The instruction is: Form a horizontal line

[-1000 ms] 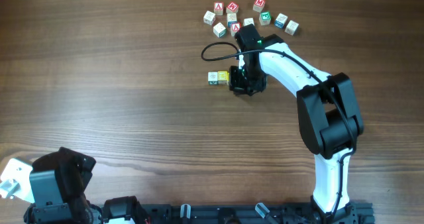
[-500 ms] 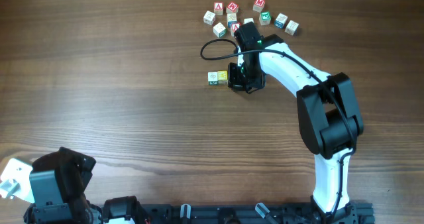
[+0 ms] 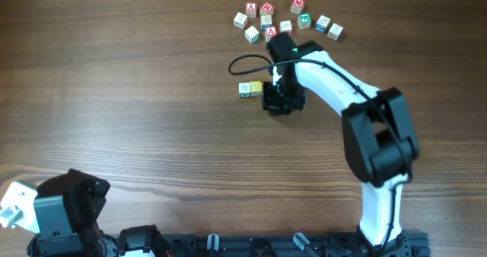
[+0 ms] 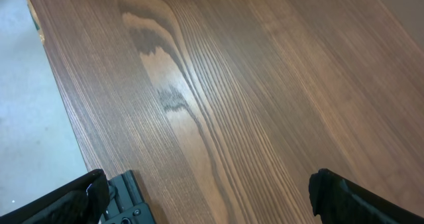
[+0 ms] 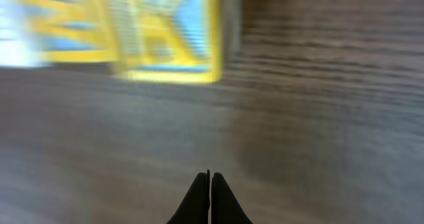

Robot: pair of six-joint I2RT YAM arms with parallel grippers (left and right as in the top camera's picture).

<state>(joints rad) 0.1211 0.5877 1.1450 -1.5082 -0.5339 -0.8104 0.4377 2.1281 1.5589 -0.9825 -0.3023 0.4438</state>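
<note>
Cube cluster (image 3: 285, 26) beyond right gripper (image 5: 210, 181)

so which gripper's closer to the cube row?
Right. The right gripper, shut, sits just beside the yellow end of the row, not touching. The left gripper, open, is parked at the near left corner of the table, far from the row.

Matt, grained wooden table (image 3: 122, 97); the horizontal line (image 3: 250, 89) is natural grain.

Loose lettered cubes (image 3: 285, 26) on wooden table (image 3: 137, 97)
</note>
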